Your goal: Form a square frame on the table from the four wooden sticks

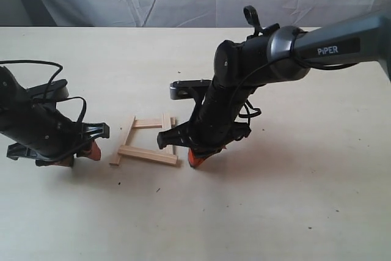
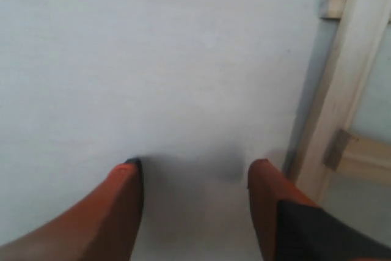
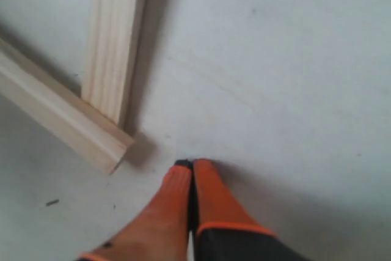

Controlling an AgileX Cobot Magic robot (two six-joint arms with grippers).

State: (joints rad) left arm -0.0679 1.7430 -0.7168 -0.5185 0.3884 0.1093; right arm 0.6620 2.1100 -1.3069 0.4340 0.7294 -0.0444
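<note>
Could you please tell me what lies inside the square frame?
Only bare table shows inside the square frame. The right gripper covers part of its right-hand side.

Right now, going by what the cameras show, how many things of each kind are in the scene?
Wooden sticks: 4, laid in a rough square
Claws: 2, the left claw open, the right claw shut and empty
Total: 6
</note>
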